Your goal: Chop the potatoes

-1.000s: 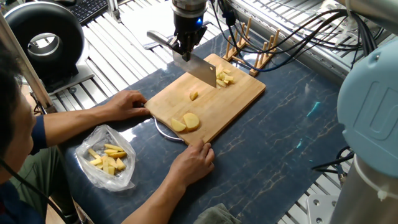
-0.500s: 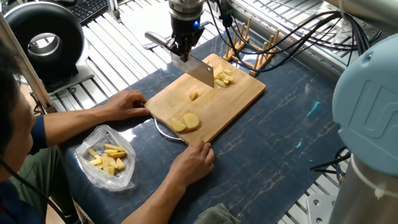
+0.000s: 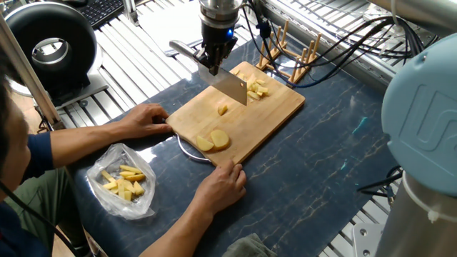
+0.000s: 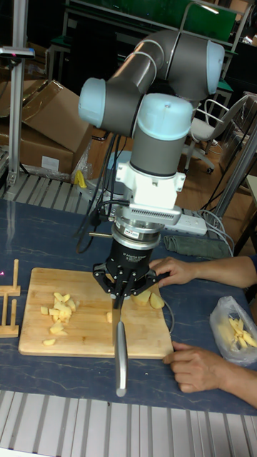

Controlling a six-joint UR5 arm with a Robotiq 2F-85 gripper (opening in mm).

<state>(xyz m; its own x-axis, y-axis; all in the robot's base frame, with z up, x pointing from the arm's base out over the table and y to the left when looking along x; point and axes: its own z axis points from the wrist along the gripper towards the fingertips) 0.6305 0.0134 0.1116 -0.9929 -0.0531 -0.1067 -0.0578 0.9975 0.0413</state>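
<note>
At the far left of the fixed view, a clear plastic bag (image 3: 121, 189) of yellow sticks lies on the table (image 3: 321, 164), well apart from the work and in no danger.

Next comes the person's left hand (image 3: 146, 120), pressed on the near-left edge of the bamboo cutting board (image 3: 264, 118), and the right hand (image 3: 220, 187) gripping the board's near corner. These are the chief worry: both hands sit near the path of the blade, and a sideways sweep or a chop aimed at the two large potato slices (image 3: 213, 140), which lie just beside the right hand, could reach fingers.

In the middle a small potato piece (image 3: 223, 109) lies alone on the board. The cleaver (image 3: 230, 87) hangs over the board, blade down, just left of the chopped potato pile (image 3: 257, 88). The gripper (image 3: 215, 58) has its jaws clamped on the top of the cleaver's blade, and the handle juts out sideways. A long blade held by a short grasp can twist in the jaws under a hard chop, so the edge could land askew and flick pieces off the board.

To the right, the wooden rack (image 3: 293, 61) stands just beyond the board's far corner; a wide swing could knock it. If the person lets go, the board may slide on the table.
</note>
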